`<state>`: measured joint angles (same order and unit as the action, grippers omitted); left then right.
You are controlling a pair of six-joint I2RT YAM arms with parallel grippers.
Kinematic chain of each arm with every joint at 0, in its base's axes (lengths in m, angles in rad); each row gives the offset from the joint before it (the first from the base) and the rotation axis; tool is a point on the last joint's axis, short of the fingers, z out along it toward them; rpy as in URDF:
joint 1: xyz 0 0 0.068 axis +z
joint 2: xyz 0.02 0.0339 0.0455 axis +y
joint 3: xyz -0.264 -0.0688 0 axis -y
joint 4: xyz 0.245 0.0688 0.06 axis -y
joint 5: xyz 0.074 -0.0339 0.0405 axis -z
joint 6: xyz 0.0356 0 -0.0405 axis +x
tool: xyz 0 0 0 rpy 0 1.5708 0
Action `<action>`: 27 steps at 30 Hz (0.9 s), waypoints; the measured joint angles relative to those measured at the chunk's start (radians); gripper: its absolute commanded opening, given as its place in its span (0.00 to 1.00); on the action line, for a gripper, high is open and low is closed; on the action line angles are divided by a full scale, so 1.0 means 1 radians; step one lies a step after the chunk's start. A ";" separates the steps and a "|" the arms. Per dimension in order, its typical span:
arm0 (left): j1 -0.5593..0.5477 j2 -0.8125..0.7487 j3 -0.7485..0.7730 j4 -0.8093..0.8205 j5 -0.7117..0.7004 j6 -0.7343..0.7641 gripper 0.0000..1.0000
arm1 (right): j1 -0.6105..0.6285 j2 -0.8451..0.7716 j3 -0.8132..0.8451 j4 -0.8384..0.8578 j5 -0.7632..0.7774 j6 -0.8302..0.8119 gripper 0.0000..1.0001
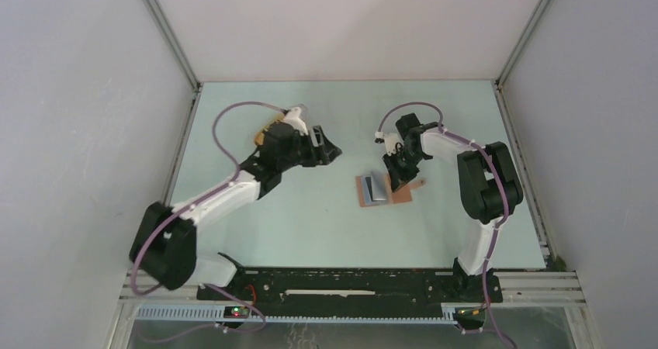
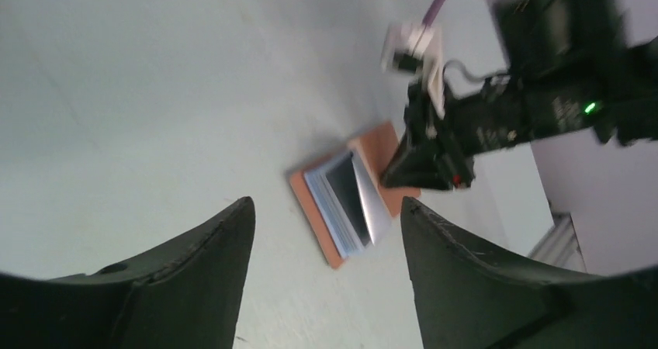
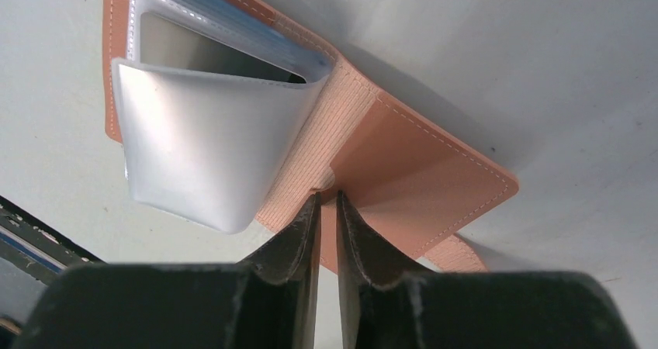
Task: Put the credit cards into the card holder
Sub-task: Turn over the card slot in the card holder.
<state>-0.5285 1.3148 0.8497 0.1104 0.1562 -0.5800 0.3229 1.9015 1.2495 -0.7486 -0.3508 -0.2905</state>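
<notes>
Currently I see the card holder (image 1: 363, 198) lying open and flat on the pale table (image 1: 310, 233), a little right of centre and in front of the right arm. It is a reddish-brown folding wallet. A fan of clear plastic sleeves (image 3: 202, 147) rises from its left half, and a narrow snap tab (image 3: 458, 254) juts out from its right cover.

My right gripper (image 3: 326, 200) reaches down onto the holder. Its two fingers are drawn almost together, with their tips down on the right cover just beside the spine.

My left gripper (image 2: 327, 205) hangs above bare table, well to the left of the holder, with its fingers spread wide and nothing between them. From the left wrist camera, the holder (image 2: 378, 146) shows in the distance between those fingers, and the right gripper (image 2: 423, 174) is planted on it.

Something dark sits inside one sleeve, but I cannot tell whether it is a card. A yellow tray (image 1: 264, 126) peeks out from behind the left wrist.
</notes>
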 measured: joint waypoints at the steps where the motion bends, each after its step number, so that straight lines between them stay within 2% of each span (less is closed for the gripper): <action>1: -0.013 0.045 0.000 0.002 0.023 -0.021 0.69 | 0.000 0.001 0.001 -0.001 0.002 0.001 0.21; 8: -0.087 0.242 0.033 -0.009 0.147 -0.097 0.59 | 0.000 0.005 0.007 -0.007 0.001 0.002 0.20; 27: -0.090 0.525 0.183 -0.018 0.375 -0.210 0.63 | 0.000 0.026 0.034 -0.036 -0.007 0.009 0.21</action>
<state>-0.6189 1.8393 1.0332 0.0929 0.5316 -0.7898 0.3233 1.9274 1.2839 -0.7845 -0.3576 -0.2817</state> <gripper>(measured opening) 0.626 0.204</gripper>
